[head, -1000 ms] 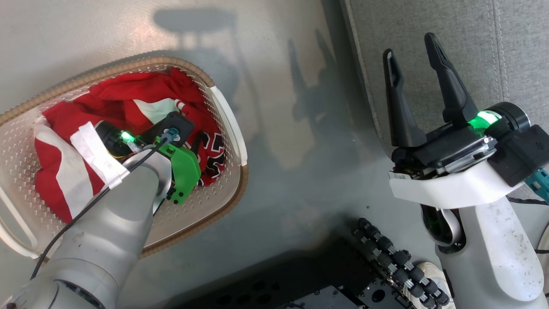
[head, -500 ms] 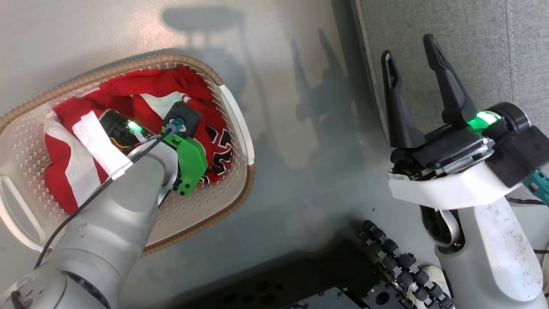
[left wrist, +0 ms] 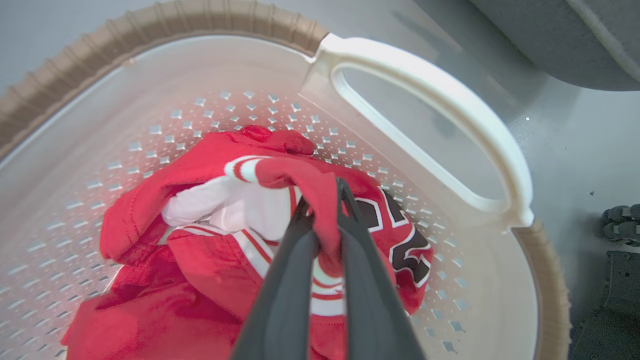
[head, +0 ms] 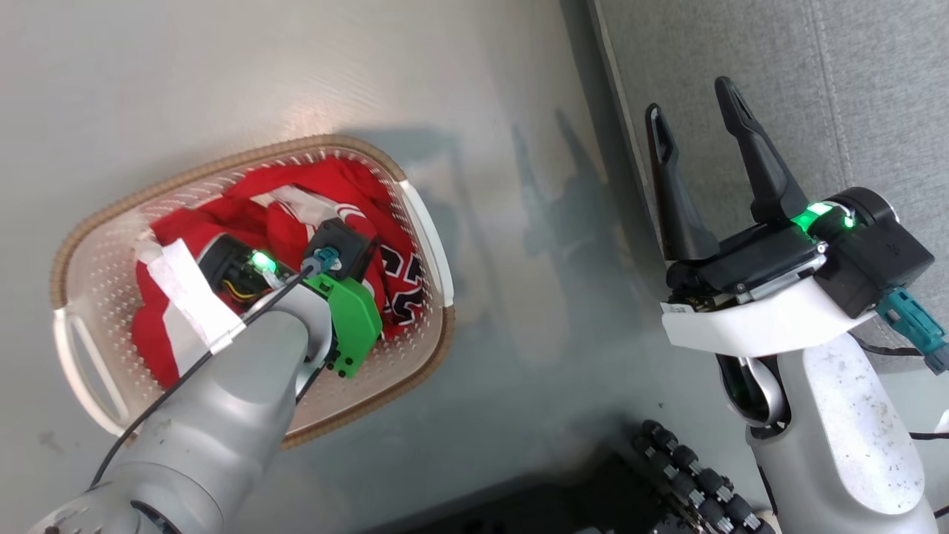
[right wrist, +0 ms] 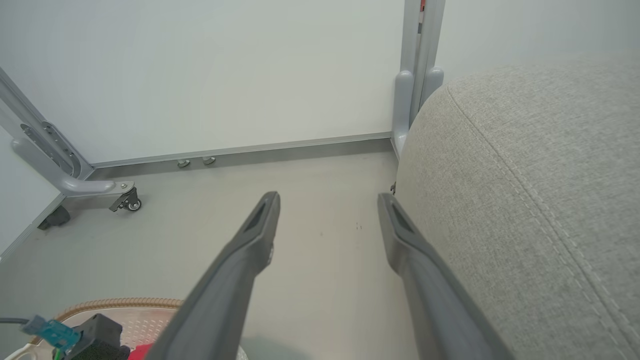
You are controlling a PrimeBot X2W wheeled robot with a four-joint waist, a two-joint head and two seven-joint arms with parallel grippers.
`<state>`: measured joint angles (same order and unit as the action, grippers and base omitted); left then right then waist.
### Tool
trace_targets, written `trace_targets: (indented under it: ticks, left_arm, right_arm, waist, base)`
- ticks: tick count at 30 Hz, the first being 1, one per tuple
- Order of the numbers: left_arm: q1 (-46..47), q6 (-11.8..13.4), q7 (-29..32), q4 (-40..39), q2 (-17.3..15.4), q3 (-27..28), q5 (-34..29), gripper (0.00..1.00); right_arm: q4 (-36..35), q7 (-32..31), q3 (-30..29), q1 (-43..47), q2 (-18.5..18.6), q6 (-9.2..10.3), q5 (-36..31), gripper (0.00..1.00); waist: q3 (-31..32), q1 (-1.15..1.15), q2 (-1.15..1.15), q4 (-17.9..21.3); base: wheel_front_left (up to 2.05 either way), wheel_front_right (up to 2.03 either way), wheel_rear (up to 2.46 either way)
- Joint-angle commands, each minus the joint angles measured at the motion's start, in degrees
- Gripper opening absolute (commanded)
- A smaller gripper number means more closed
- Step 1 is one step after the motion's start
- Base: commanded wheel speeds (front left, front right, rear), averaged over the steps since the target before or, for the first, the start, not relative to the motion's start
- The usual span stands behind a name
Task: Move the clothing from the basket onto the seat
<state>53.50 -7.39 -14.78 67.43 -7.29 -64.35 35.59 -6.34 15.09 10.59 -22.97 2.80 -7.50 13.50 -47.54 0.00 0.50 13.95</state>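
The cream basket with its brown rim stands on the floor at the left, and the red clothing lies crumpled inside it. Black-and-white lettering shows on one garment by the right wall. My left arm reaches down into the basket, its wrist covering the fingers in the head view. In the left wrist view my left gripper is shut on a raised fold of the red and white clothing. My right gripper hangs open and empty beside the grey seat, its fingers spread over bare floor.
The basket's white handle arches just beyond the gripped fold. My base with black rollers sits at the bottom. A wheeled metal frame and a grey post stand by the white wall. Grey floor lies between basket and seat.
The head camera has shifted, so the basket sits lower and further right in the picture. The red cloth is bunched closer round my left wrist. The right gripper stays open.
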Motion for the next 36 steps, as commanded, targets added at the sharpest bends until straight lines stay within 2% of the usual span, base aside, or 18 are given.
trace_targets:
  ticks: [1, 6, 13, 28, 36]
  left_arm:
    - [-1.0, -0.16, -0.42, -0.58, -0.27, -0.13, 0.82, 0.0]
    - [-3.03, -0.16, -0.45, -5.34, -0.7, 1.58, 1.79, 0.0]
    - [-7.52, -0.16, -0.45, -11.86, -1.68, 6.19, -0.9, 0.0]
    - [-18.2, -0.16, -0.46, -26.34, -2.1, 21.44, -8.71, 0.0]
    - [-22.42, -0.16, -0.47, -33.23, -1.61, 26.53, -12.37, 0.0]
  right_arm:
    - [0.58, 0.12, -0.03, 0.17, 0.18, 0.02, -0.61, 1.0]
    - [2.38, 0.12, -0.24, 0.96, 0.18, 0.02, -1.55, 1.0]
    - [4.69, 0.12, -0.49, 2.31, 0.19, 0.02, -2.21, 1.0]
    - [8.46, 0.12, -1.27, 7.08, 0.19, 0.02, -2.77, 1.0]
    - [10.01, 0.12, -1.91, 10.56, 0.19, 0.02, -3.06, 1.0]
  waist:
    - [3.95, 0.0, -0.5, -2.06]
    - [8.43, 0.0, -0.5, -4.17]
    - [14.38, 0.0, -0.5, -6.77]
    - [26.28, 0.0, -0.5, -10.77]
    - [32.57, 0.0, -0.5, -12.66]
  base:
    - [0.0, 0.0, 0.0]
    - [0.0, 0.0, 0.0]
    - [0.0, 0.0, 0.0]
    - [0.0, 0.0, 0.0]
    - [0.0, 0.0, 0.0]
